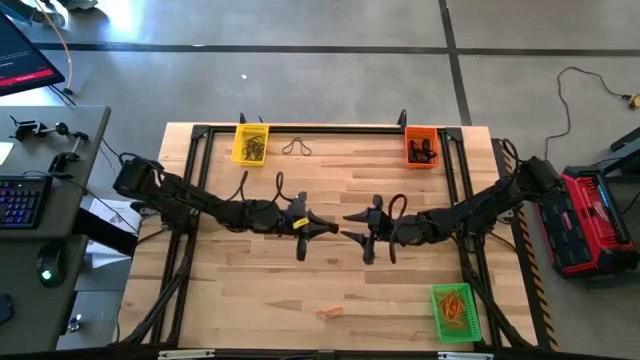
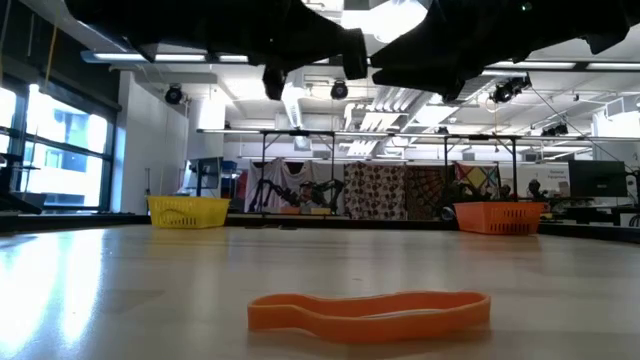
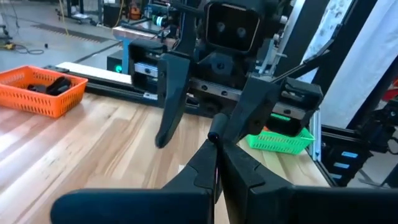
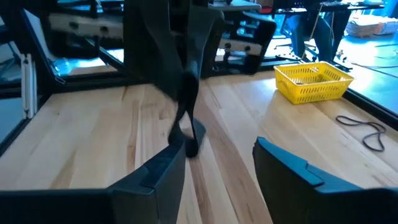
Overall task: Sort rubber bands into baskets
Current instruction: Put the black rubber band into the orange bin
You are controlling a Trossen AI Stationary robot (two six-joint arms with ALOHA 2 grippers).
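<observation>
An orange rubber band [image 2: 370,310] lay flat and wavy near the desk [image 1: 330,280]'s front edge, beside the green basket [image 1: 452,311] in its front right corner. The right hand [image 1: 361,232] stood partly open and empty; the left hand [image 1: 322,229] was pinched together, empty. Basket contents were hard to make out.

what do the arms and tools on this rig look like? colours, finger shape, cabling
Both arms are matte black, jointed segments. Each ends in a two-finger tool, left tool and right tool, with long, flat, tapering black fingers. Loose black cables loop up off each forearm near the wrist. A small yellow marking sits on the left arm's wrist. The housing behind the right arm's fingers is boxy, with two round holes.
</observation>
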